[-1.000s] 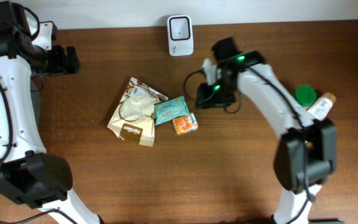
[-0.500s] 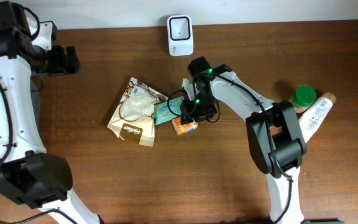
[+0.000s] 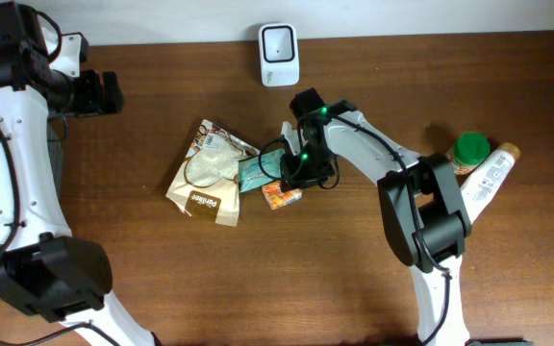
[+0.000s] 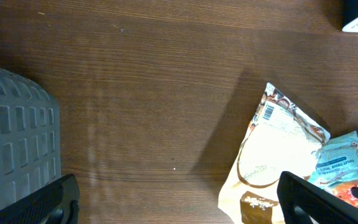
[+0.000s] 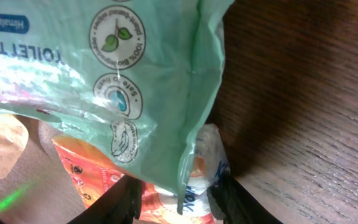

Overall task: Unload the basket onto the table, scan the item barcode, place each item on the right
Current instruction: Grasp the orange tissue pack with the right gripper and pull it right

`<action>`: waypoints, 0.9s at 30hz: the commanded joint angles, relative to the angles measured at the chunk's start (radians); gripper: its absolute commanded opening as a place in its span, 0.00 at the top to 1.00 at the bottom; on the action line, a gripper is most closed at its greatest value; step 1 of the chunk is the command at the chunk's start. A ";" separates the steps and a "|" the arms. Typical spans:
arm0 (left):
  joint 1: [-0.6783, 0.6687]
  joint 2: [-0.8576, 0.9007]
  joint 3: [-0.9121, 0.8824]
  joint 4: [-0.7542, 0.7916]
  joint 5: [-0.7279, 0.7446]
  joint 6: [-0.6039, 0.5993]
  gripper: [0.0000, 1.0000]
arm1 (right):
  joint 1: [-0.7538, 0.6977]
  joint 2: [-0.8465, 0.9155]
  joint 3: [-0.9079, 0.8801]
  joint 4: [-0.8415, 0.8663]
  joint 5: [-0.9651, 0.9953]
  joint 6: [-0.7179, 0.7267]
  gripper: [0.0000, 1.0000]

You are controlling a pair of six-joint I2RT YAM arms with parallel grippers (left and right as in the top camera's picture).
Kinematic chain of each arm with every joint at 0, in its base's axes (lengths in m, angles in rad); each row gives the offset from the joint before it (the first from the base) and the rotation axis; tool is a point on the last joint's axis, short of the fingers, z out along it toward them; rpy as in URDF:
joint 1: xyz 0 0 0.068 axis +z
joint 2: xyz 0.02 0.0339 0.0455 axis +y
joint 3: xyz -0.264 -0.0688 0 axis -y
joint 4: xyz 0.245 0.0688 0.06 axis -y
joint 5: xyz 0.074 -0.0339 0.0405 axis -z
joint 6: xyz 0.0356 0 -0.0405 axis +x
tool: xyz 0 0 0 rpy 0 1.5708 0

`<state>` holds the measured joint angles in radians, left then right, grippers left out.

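Upper left of the overhead view: left gripper (image 3: 112,91), jaws spread wide and empty. Its wrist view has the two dark fingers (image 4: 51,199) at the bottom corners, well apart, with a grey slatted bin (image 4: 11,143) at the left edge.
Left of centre: beige snack pouch (image 3: 208,175), flat on the brown table (image 3: 142,279), barcode (image 4: 268,112) near its upper corner.
Centre: teal tissue pack (image 3: 256,173), overlapping the pouch's right edge; orange packet (image 3: 282,197) touching it below.
Top centre: white scanner (image 3: 279,53), well apart from the pile.
Centre: right gripper (image 3: 294,173), down at the tissue pack's right end. In its wrist view the fingers (image 5: 126,199) stand narrowly parted either side of the pack's edge and the orange packet's end; whether they pinch, I cannot tell.
Right edge: green-capped jar (image 3: 471,148) and white bottle (image 3: 493,171), side by side
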<state>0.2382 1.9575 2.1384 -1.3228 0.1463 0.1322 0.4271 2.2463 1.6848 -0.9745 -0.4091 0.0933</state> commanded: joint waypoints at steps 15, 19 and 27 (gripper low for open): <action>0.007 -0.003 0.005 0.002 0.010 0.016 0.01 | -0.006 0.034 0.085 -0.064 0.028 -0.019 0.43; 0.007 -0.003 0.005 0.002 0.010 0.016 0.01 | 0.039 0.034 0.016 0.020 0.030 0.022 0.43; 0.007 -0.003 0.005 0.002 0.010 0.016 0.01 | 0.040 0.034 -0.061 0.092 0.103 0.175 0.90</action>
<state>0.2382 1.9575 2.1384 -1.3228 0.1459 0.1318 0.4690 2.2433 1.6672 -0.8772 -0.3756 0.2070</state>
